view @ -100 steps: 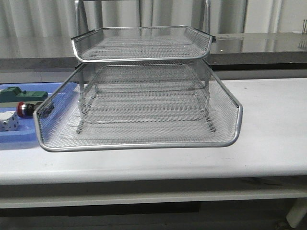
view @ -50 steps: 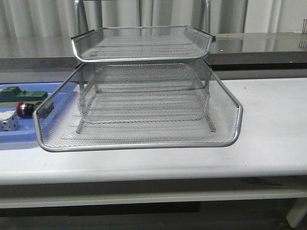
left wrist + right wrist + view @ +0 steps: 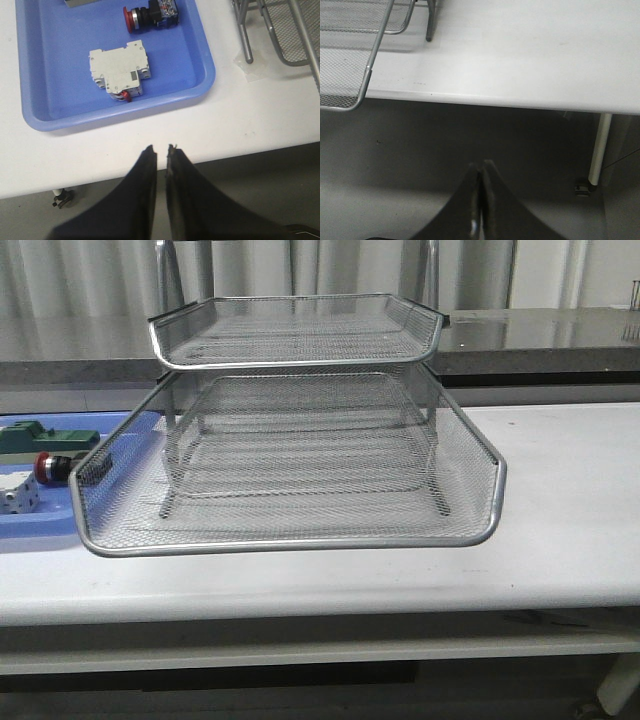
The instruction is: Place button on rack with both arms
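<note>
The button (image 3: 50, 467), with its red cap and black body, lies on its side in the blue tray (image 3: 30, 525) left of the rack (image 3: 290, 440). From the left wrist the button (image 3: 150, 15) shows at the tray's far end. My left gripper (image 3: 161, 148) hangs over the table's front edge, well short of the button, its fingers a narrow gap apart with nothing between them. My right gripper (image 3: 482, 162) is shut and empty, out past the table's front edge near the rack's corner (image 3: 350, 60). Neither arm shows in the front view.
A white circuit breaker (image 3: 120, 72) lies in the blue tray (image 3: 60, 75) between my left gripper and the button. A green block (image 3: 45, 437) sits behind the button. The rack's middle tray is slid forward toward the table edge. A rack leg (image 3: 245, 45) stands beside the blue tray.
</note>
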Robot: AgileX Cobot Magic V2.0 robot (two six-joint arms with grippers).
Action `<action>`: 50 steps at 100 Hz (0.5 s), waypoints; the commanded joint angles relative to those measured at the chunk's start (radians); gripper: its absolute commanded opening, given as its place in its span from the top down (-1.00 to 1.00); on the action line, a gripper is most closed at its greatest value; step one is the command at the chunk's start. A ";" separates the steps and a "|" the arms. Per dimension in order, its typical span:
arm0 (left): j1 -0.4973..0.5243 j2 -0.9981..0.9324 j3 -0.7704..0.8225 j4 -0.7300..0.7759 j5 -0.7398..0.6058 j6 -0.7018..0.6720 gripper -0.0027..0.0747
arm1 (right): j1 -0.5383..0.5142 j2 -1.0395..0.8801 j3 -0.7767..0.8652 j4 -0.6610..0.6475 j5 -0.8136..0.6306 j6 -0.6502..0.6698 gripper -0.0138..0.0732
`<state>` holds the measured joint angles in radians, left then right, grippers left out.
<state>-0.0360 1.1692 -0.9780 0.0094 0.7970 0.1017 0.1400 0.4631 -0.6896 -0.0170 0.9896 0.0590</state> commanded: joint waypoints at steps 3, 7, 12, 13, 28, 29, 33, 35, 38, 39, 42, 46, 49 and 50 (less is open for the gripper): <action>0.004 -0.015 -0.038 0.003 -0.038 0.004 0.05 | -0.001 0.006 -0.031 -0.008 -0.057 -0.002 0.84; 0.004 -0.015 -0.038 0.004 -0.038 0.004 -0.23 | -0.001 0.006 -0.031 -0.008 -0.057 -0.002 0.84; 0.004 -0.015 -0.038 0.007 -0.038 0.004 -0.51 | -0.001 0.006 -0.031 -0.008 -0.057 -0.002 0.84; 0.004 -0.015 -0.038 0.007 -0.040 0.004 -0.54 | -0.001 0.006 -0.031 -0.008 -0.057 -0.002 0.84; 0.004 -0.015 -0.038 0.010 -0.055 0.004 -0.74 | -0.001 0.006 -0.031 -0.008 -0.057 -0.002 0.84; 0.004 -0.015 -0.038 0.010 -0.055 0.004 -0.74 | -0.001 0.006 -0.031 -0.008 -0.057 -0.002 0.84; 0.004 -0.015 -0.038 0.001 -0.055 0.004 -0.71 | -0.001 0.006 -0.031 -0.008 -0.057 -0.002 0.84; 0.004 -0.013 -0.038 -0.001 -0.055 0.004 -0.70 | -0.001 0.006 -0.031 -0.008 -0.057 -0.002 0.84; 0.004 -0.013 -0.038 -0.003 -0.055 0.004 -0.68 | -0.001 0.006 -0.031 -0.008 -0.057 -0.002 0.84; 0.004 -0.013 -0.038 -0.003 -0.055 0.004 -0.68 | -0.001 0.006 -0.031 -0.008 -0.057 -0.002 0.84; 0.004 -0.013 -0.038 -0.003 -0.058 0.004 -0.66 | -0.001 0.006 -0.031 -0.008 -0.057 -0.002 0.84; 0.004 -0.013 -0.038 -0.003 -0.068 0.004 -0.64 | -0.001 0.006 -0.031 -0.008 -0.057 -0.002 0.84; 0.004 -0.013 -0.040 -0.001 -0.074 0.025 -0.63 | -0.001 0.006 -0.031 -0.008 -0.057 -0.002 0.84; 0.004 -0.013 -0.042 -0.001 -0.078 0.032 -0.63 | -0.001 0.006 -0.031 -0.008 -0.057 -0.002 0.84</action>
<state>-0.0360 1.1700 -0.9786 0.0165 0.7925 0.1088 0.1400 0.4631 -0.6896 -0.0170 0.9896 0.0590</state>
